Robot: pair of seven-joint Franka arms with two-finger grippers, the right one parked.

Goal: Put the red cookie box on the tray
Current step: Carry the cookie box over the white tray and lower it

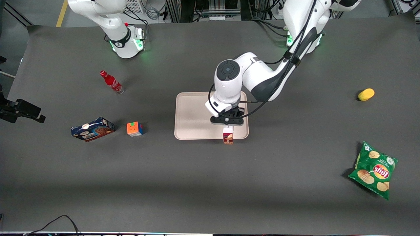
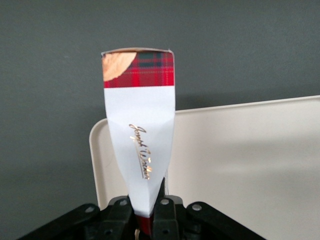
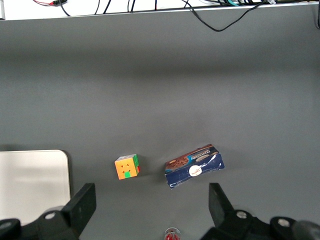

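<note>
Front view: gripper (image 1: pixel 227 126) above the tray (image 1: pixel 192 114) near its front-camera edge, clamped on the red cookie box (image 1: pixel 228 135), box end jutting past the rim. Elsewhere: blue cookie box (image 1: pixel 93 129), puzzle cube (image 1: pixel 135 128), red bottle (image 1: pixel 111 82), chip bag (image 1: pixel 373 169).

Left wrist view: fingers (image 2: pixel 121 212) pinching the box (image 2: pixel 140 130), squeezed inward at the grip, over a tray corner (image 2: pixel 250 160).

Right wrist view: cube (image 3: pixel 127 167) beside blue box (image 3: pixel 195 165).
</note>
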